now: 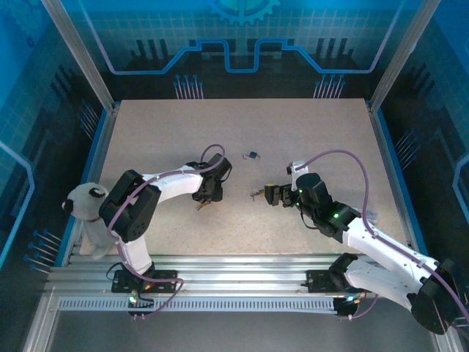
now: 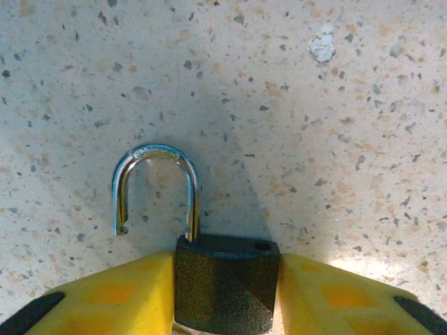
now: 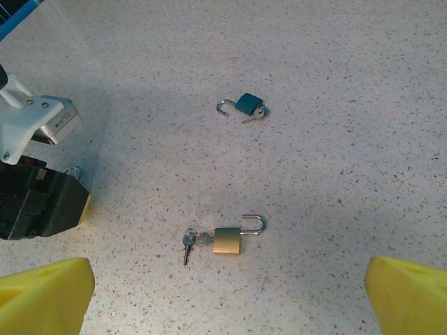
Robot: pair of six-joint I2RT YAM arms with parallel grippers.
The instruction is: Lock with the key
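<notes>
One brass padlock [image 3: 228,240] faces right hand [image 3: 225,296]; left hand [image 2: 225,300] pinches dark padlock [image 2: 225,269].

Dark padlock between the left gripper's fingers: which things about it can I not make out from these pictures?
- Left wrist view: the bottom of the dark padlock, with any keyhole or key, is cut off by the lower edge.
- Top view: the left gripper stands over it, so its shackle cannot be made out.
- Left wrist view: whether the fingers already press it.
</notes>
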